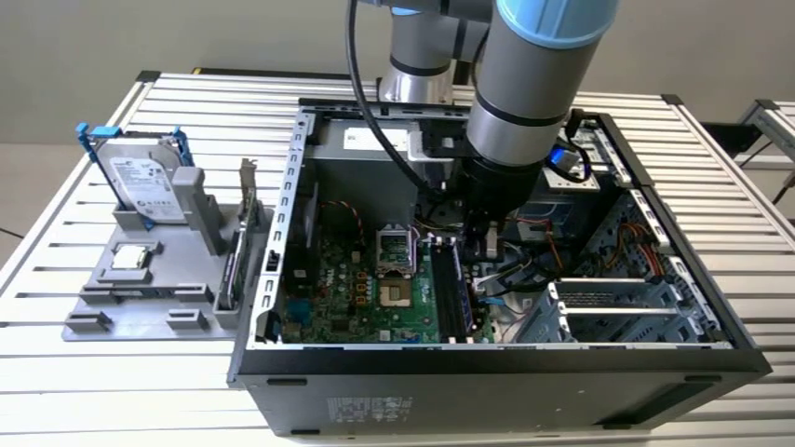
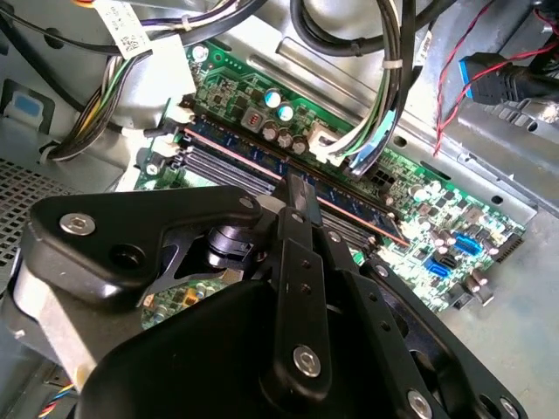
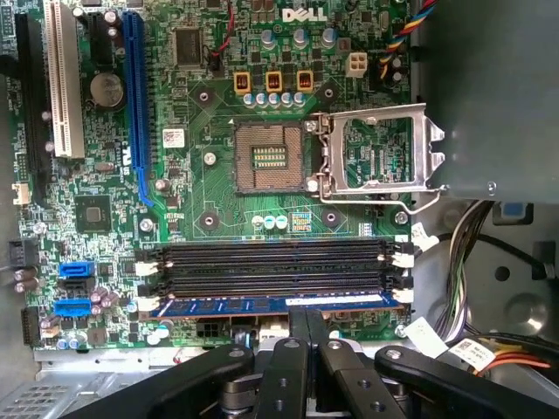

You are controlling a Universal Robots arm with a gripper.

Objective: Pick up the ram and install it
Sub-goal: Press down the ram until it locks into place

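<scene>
The gripper (image 3: 307, 312) stood low inside the case (image 1: 292, 233), its two fingers (image 3: 298, 325) drawn together with nothing between them. Their tips rested on the upper edge of the ram (image 3: 218, 305), about midway along it. That fits a downward push rather than a grasp, since the fingers close along the stick's length, not across its thin faces.

The ram lay directly under the fingertips, standing on edge in the slot nearest them. Three empty slots (image 3: 271, 266) ran parallel just beyond, and the open socket (image 3: 271, 157) lay farther off. In the second wrist view the ram (image 2: 244, 150) ran level along its slot, so it looked seated or close to it. Whether the white end clips (image 3: 402, 295) had latched could not be told.

As for writing, white stickers (image 3: 476, 351) hung on the cables beside the fingers. Well away, outside the case, the drive (image 1: 143, 182) carried a printed label. Their print is left unread here.
</scene>
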